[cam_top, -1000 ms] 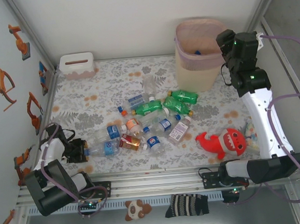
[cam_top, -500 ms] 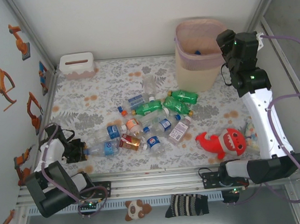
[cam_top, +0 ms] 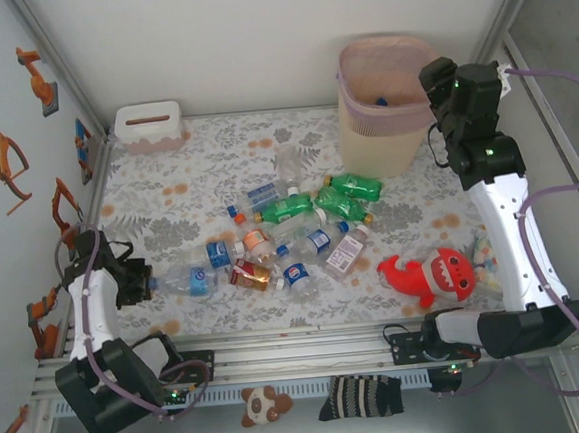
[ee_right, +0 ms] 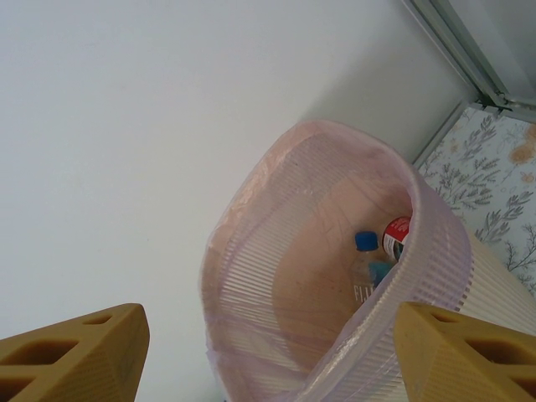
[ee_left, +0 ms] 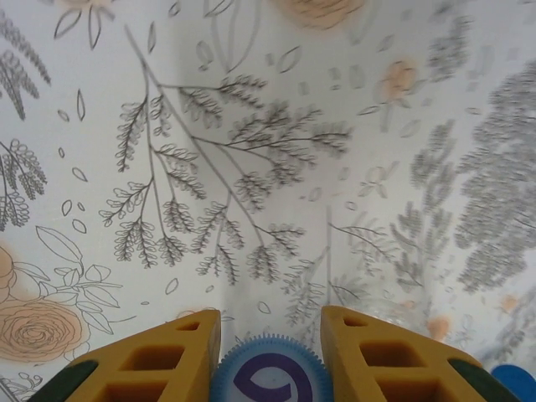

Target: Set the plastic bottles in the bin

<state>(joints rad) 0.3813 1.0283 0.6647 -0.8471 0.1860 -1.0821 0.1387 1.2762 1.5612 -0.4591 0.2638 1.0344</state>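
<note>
My left gripper (cam_top: pixel 140 285) is at the table's near left, shut on the blue cap (ee_left: pixel 270 378) of a clear bottle with a blue label (cam_top: pixel 186 281) that points right toward the pile. The yellow fingers (ee_left: pixel 180 352) press both sides of the cap. Several plastic bottles lie mid-table: green ones (cam_top: pixel 346 194), clear ones (cam_top: pixel 310 243), and a red-labelled one (cam_top: pixel 246 274). The bin (cam_top: pixel 387 118) stands at the back right. My right gripper (cam_top: pixel 440 114) hangs open beside its rim, looking into the bin (ee_right: pixel 335 251), where a blue-capped bottle (ee_right: pixel 366 251) and a red-labelled bottle (ee_right: pixel 395 237) lie.
A white box with a slot (cam_top: pixel 148 125) sits at the back left corner. A red plush shark (cam_top: pixel 432 271) lies at the near right beside the right arm. The left wall runs close to my left arm. A plush bear (cam_top: pixel 264 404) and a sock (cam_top: pixel 361 395) lie below the front rail.
The left gripper has closed on the bottle's cap and drawn back to the left, pulling the bottle slightly away from the pile. The right arm has not moved.
</note>
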